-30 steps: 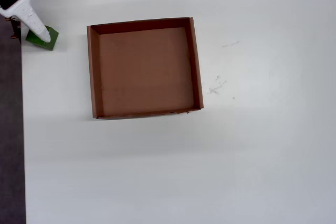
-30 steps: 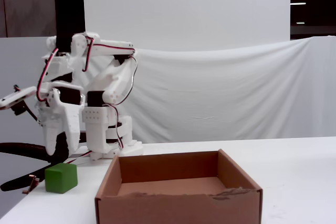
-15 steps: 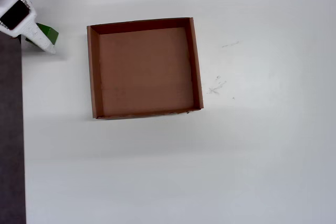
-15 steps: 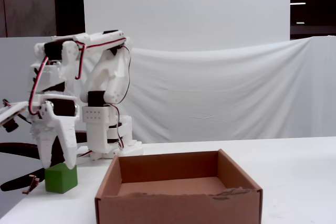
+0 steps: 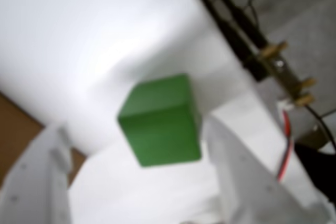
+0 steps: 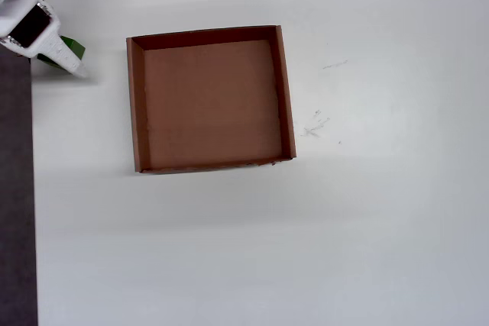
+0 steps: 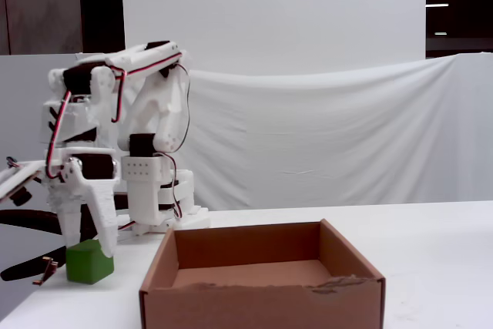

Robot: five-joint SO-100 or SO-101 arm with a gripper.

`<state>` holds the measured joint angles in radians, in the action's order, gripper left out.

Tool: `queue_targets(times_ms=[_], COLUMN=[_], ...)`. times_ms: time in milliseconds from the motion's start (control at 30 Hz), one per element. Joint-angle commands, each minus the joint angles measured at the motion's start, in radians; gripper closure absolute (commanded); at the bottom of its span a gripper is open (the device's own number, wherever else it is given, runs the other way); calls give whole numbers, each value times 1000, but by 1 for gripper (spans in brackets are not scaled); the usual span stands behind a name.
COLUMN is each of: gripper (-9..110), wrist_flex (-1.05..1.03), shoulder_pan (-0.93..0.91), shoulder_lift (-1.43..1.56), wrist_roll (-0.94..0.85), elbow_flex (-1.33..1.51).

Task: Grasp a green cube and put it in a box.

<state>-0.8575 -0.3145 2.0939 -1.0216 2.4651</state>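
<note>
White worktop (image 6: 306, 250) fills the overhead view, with a dark strip along its left edge and a few faint scuffs to the right of the box (image 6: 135, 104). At the far left edge of that surface sits the cube (image 7: 89, 261), a bright green block with near-equal sides, so no long axis can be made out. In the fixed view it rests flat on the worktop, one edge toward the camera. In the wrist view the cube (image 5: 160, 121) appears turned, an edge facing the lens and the frame blurred. From overhead only a green sliver (image 6: 72, 47) shows beyond the arm's white shell. The fingers (image 5: 134, 182) stand apart on either side of the cube, white prongs to its left and right in the wrist view; whether either one touches it cannot be told, and they are not closed on it. In the fixed view the fingers (image 7: 86, 233) reach down just over and beside the cube. The box lies to the right of the cube in the overhead view, apart from it, open and square, its brown floor bare. In the fixed view the box (image 7: 262, 298) has a ragged front rim. Behind hang a white cloth backdrop and a white wall panel, dark room at the upper corners.
</note>
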Motion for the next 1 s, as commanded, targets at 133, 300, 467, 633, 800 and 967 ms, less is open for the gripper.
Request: queue_targets(times_ms=[133, 300, 467, 633, 800, 967], gripper=[74, 77, 77, 77, 77, 80], wrist_flex=[11, 9, 9, 25, 38, 43], shoulder_pan=[12, 15, 17, 23, 31, 31], shoulder_lift=[0, 0, 3, 3, 3, 3], wrist_roll=[3, 3, 3, 3, 3, 3], elbow_flex=[-2, 3, 5, 12, 21, 28])
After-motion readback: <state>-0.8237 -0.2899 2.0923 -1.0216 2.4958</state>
